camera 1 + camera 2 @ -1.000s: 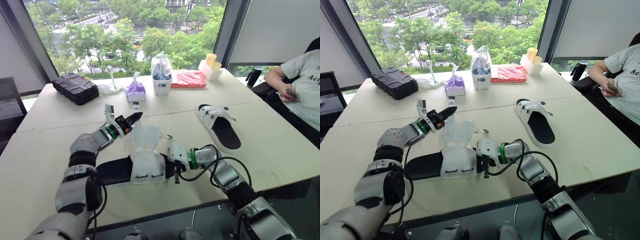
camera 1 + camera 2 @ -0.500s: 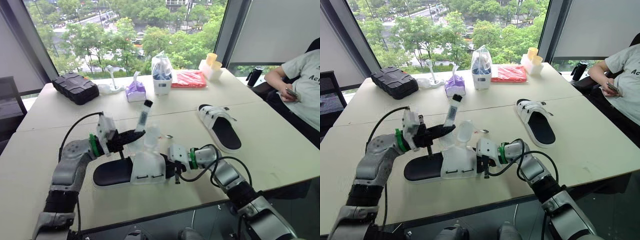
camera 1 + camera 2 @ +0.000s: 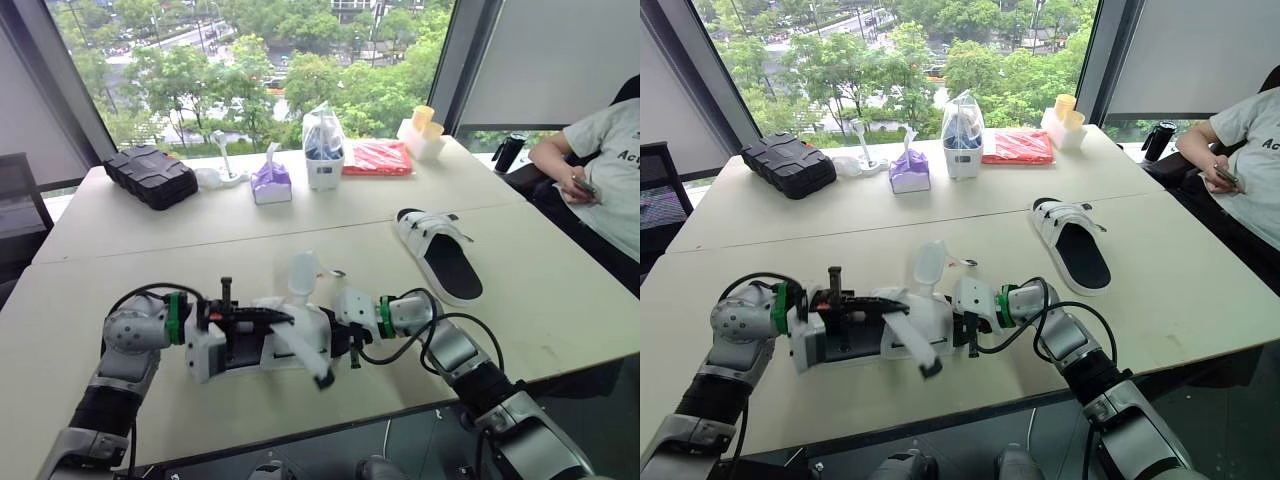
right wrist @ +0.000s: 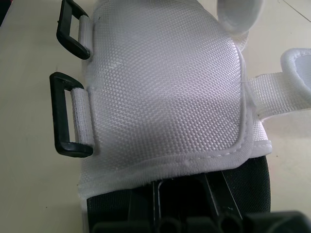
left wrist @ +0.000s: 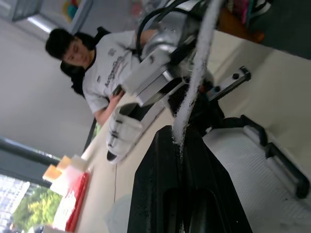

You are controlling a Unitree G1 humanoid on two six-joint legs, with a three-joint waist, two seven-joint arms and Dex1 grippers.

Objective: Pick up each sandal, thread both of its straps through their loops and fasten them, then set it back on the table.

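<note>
The near sandal point(image 3: 290, 338), black sole with a white upper, lies across the table's front. My left gripper point(image 3: 272, 318) is shut on one white strap point(image 5: 194, 82), which runs over the upper, its end past the near edge point(image 3: 318, 378). The other strap point(image 3: 303, 272) stands upright behind. My right gripper point(image 3: 347, 331) is shut on the sandal's black sole at its right end. Two black loops point(image 4: 68, 116) sit on the upper's edge with nothing through them. A second sandal point(image 3: 438, 255) lies flat to the right, straps closed.
Along the back stand a black case point(image 3: 150, 175), a purple tissue pack point(image 3: 270, 182), a white bag point(image 3: 323, 148), a red packet point(image 3: 377, 158) and yellow-topped cups point(image 3: 422, 130). A person point(image 3: 600, 170) sits at the table's right end beside a black bottle point(image 3: 507, 152).
My left gripper took hold of one upright strap behind the sandal, swung toward the near side and drew it over the upper. The right gripper stayed put.
</note>
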